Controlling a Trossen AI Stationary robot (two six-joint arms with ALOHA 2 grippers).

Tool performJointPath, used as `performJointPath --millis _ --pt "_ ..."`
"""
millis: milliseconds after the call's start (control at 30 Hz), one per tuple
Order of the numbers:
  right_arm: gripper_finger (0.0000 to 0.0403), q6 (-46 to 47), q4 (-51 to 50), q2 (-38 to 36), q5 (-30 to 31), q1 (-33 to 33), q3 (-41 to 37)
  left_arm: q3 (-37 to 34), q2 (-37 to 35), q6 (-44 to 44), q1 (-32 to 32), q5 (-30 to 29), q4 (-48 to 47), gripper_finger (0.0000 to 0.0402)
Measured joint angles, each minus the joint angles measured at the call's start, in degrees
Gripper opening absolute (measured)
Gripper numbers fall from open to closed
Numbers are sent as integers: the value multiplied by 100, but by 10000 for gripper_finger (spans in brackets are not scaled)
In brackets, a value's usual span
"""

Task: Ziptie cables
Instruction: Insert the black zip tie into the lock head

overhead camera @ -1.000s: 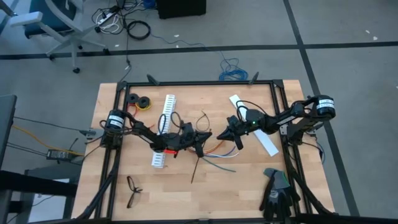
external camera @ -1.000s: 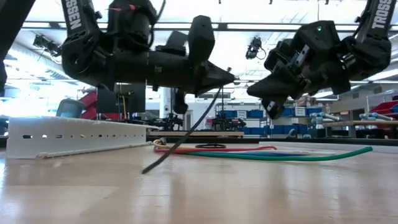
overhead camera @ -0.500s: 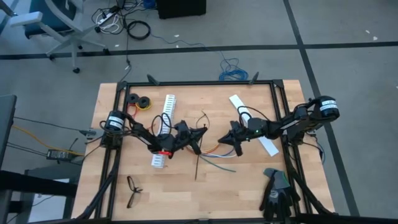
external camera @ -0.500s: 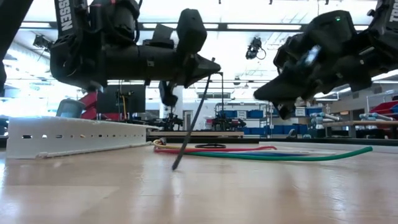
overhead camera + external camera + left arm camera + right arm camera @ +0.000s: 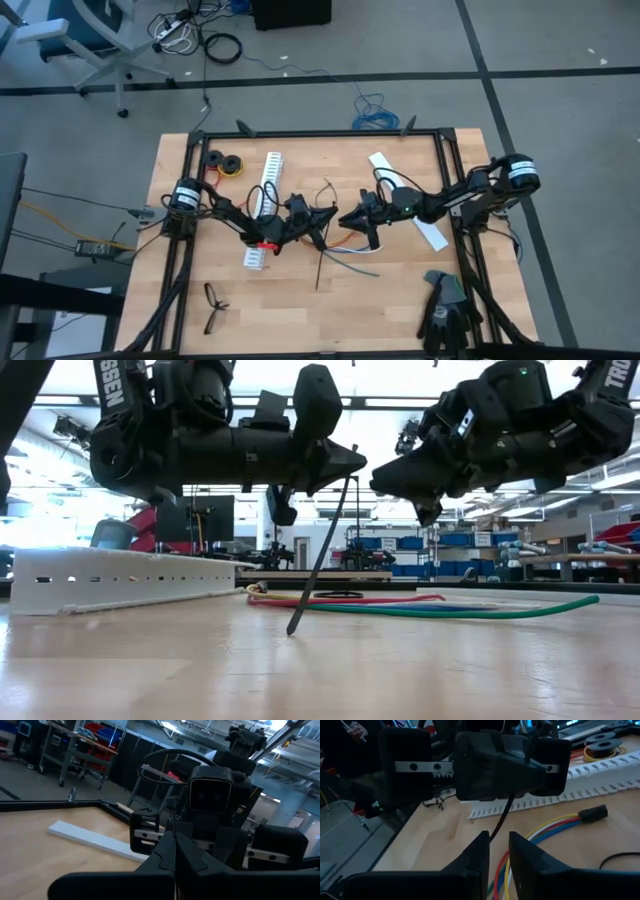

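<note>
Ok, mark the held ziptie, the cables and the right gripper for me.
ziptie (image 5: 322,565): low view, mid-strip below the left gripper.
cables (image 5: 420,608): low view, green wire lying on the table.
right gripper (image 5: 345,217): high view, between its fingertips.

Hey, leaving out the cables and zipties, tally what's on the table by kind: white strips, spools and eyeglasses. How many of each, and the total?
White strips: 2, the slotted strip and the flat strip
Spools: 2, the black spool and the yellow spool
Eyeglasses: 1
Total: 5
</note>
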Motion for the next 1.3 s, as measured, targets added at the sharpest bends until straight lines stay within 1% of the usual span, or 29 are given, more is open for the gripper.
performJointPath --millis 133,333,500,1133,1300 --pt "68 -106 -1 0 143 0 44 8 0 -8 0 14 -10 2" --pt "62 -137 -122 0 173 0 44 13 0 -11 0 15 -11 3" --pt "60 -137 -130 0 318 0 44 17 0 -14 0 14 -10 3" --pt "59 -79 -261 0 313 5 40 17 0 -21 0 15 -10 4" --pt "59 67 -259 0 312 39 40 20 0 -16 0 15 -10 4"
